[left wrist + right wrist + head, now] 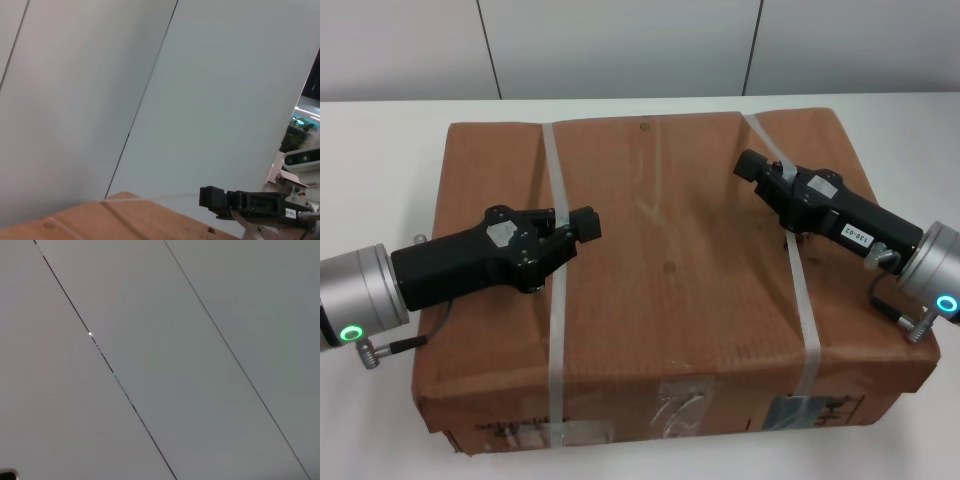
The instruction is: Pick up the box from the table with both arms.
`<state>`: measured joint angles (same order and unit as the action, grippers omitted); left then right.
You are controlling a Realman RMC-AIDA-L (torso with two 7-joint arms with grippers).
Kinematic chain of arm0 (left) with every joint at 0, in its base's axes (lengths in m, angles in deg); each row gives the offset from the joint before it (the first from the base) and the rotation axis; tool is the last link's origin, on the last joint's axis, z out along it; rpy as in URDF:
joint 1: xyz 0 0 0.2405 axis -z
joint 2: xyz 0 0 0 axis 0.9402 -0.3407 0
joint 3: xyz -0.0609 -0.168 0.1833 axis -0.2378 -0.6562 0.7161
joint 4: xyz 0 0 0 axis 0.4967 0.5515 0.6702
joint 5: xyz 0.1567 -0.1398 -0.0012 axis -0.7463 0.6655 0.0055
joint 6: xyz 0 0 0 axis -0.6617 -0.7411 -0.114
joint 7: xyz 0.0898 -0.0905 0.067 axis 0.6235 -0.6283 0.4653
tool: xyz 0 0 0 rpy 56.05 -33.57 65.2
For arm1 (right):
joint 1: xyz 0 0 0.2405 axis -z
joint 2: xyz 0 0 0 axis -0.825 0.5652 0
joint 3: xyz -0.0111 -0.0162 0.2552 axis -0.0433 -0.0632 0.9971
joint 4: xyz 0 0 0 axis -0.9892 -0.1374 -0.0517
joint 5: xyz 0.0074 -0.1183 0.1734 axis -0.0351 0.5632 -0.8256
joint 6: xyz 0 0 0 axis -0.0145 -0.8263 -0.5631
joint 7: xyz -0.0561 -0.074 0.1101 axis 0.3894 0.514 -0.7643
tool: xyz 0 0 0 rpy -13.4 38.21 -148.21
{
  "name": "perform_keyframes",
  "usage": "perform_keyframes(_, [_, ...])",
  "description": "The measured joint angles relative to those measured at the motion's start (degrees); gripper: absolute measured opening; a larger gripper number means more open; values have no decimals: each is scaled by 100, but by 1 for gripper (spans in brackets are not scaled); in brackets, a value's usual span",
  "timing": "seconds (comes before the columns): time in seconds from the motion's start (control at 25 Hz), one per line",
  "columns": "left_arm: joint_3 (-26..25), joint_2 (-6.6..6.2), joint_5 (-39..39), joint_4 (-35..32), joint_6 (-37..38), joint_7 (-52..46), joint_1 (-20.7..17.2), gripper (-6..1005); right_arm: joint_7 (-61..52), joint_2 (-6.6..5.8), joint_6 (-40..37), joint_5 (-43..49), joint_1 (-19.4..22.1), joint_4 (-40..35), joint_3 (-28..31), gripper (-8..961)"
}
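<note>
Two arms, one big box [670,290], and both grippers are parked over its top face. The box is a large flat brown cardboard one sitting on the white table [380,150], which shows bare behind it and off to both sides. Its long axis runs side to side across the robot's view, with the taped, labelled side wall facing the robot.

Two whitish straps cross the lid front to back, over the short way. The left strap [557,300] and the right strap [802,290] both carry on down the labelled wall.

Relative to the box: the left gripper [582,225] reaches in from the box's left edge, pointing toward the middle, and its tip sits right at the left strap. Fingers look close together, only a narrow gap, holding the strap. The right gripper [752,165] comes in from the box's right edge, angled toward the back and the middle, with its body crossing the right strap. Its fingers are nearly shut. Whether either one touches the cardboard, I can't tell.

The left wrist view catches a corner of the box top with a strap line on it, and the right gripper [210,196] farther off. The right wrist view only shows wall panels [200,365].
</note>
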<state>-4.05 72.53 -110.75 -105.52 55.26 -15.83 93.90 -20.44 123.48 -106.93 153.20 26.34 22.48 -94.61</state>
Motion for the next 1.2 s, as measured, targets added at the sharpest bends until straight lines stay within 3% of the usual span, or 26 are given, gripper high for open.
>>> perform_keyframes(1.2, [-13, -9, 45, -36, 0, 40, -1, 71, 49, 0, -1, -8, 15, -1, 9, 42])
